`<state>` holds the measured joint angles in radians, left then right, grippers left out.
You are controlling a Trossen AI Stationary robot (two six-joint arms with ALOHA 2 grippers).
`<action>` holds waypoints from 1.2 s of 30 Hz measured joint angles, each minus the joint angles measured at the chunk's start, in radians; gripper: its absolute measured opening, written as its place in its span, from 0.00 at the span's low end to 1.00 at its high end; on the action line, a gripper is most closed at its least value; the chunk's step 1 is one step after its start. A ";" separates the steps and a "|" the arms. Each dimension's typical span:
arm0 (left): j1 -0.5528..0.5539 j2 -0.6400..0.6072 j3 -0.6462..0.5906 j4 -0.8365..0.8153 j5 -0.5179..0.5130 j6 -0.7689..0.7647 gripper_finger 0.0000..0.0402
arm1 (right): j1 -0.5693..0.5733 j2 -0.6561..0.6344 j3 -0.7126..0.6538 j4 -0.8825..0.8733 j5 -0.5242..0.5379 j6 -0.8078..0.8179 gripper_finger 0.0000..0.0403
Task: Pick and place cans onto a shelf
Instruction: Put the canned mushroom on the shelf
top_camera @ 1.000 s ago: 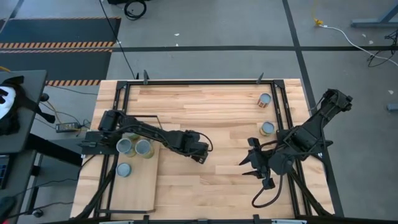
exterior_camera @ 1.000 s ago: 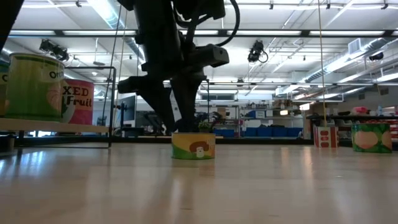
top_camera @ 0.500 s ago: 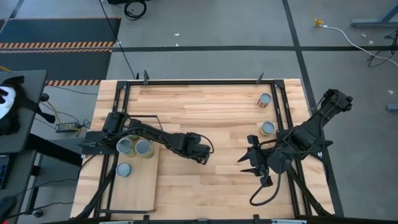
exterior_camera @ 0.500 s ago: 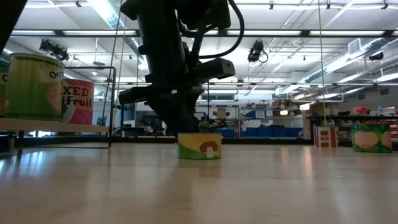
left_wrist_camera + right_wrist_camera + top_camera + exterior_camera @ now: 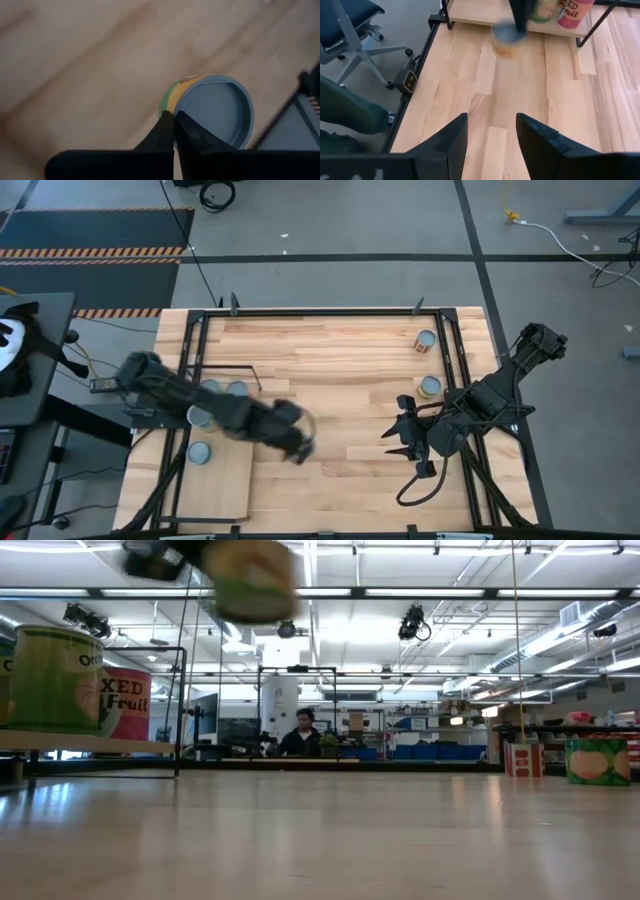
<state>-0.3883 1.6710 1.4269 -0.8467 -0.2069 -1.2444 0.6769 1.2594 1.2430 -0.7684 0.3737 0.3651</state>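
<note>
Overhead, the left gripper (image 5: 293, 442) sits over the plank tabletop (image 5: 340, 360) just off the shelf's (image 5: 222, 478) right edge, toward 7 o'clock of the table's middle, its arm blurred. Its wrist view shows the fingers closed on the carried can (image 5: 210, 111), pinching the rim, with the grey-blue lid facing the camera and a green and yellow label down the side; the can's axis runs roughly along the camera's line of sight. From table height this can (image 5: 250, 578) is a smeared yellowish-green blur high in the air, well clear of the wood, and its tilt cannot be told. On the shelf, at the table's 8 o'clock, four cans are seen upright, lids up: one (image 5: 199, 453) alone nearer the front edge, another (image 5: 200, 416) partly under the arm, and two side by side at the back. Two more stand upright on the tabletop: the far can (image 5: 426, 340) at 2 o'clock and the near can (image 5: 430, 386) at 3 o'clock. The right gripper (image 5: 403, 442) waits at about 4 o'clock, fingers part open and empty.
</note>
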 joint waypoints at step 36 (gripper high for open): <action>-0.385 -0.246 -0.406 -0.268 0.151 -1.008 0.03 | -0.040 -0.001 0.000 0.009 0.077 -0.019 0.43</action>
<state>-0.7730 1.4252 1.0209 -1.1151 -0.0561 -2.2520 0.6369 1.2588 1.2430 -0.7597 0.4511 0.3466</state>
